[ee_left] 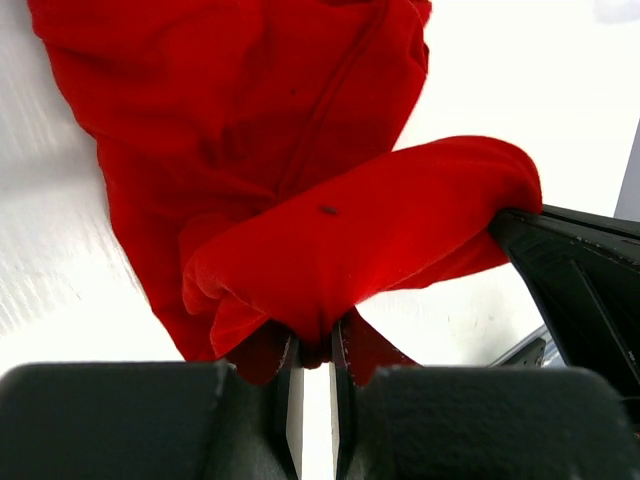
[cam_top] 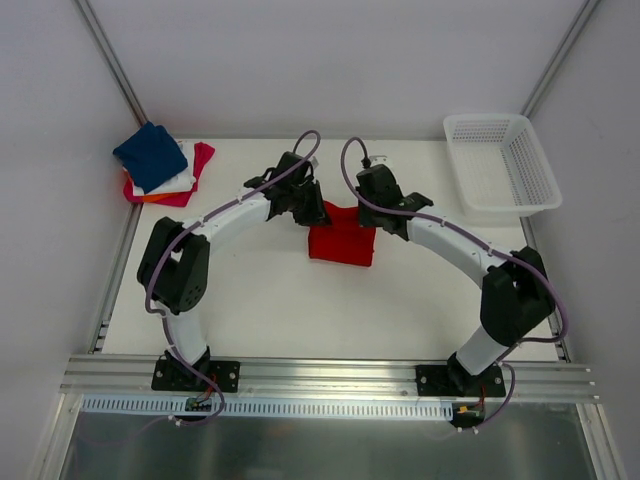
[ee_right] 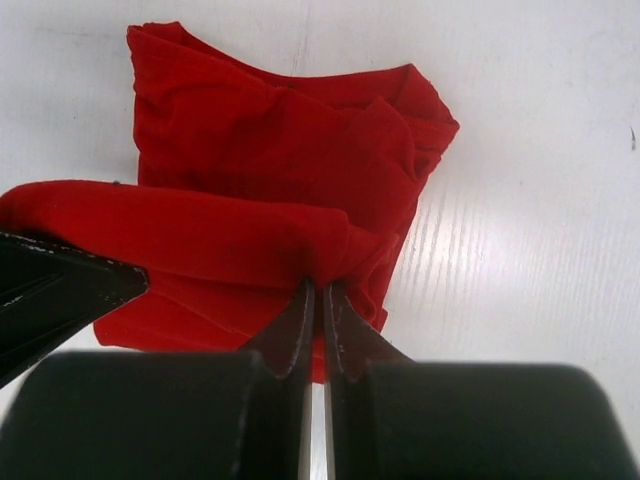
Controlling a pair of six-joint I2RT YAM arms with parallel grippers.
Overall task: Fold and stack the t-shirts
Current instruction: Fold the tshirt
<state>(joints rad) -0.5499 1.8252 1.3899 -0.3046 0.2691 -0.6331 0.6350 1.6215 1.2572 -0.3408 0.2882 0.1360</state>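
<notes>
- A white plastic basket (cam_top: 536,165) with little holes sits at the far right corner of the table.
- The white table (cam_top: 300,300) is flat.
- A silver metal rail (cam_top: 330,372) runs along the table's near edge.

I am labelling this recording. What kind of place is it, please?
Likely a robotics lab bench, not a home: a white table walled by plain panels, with a left arm and right arm bolted to a metal rail.
</notes>
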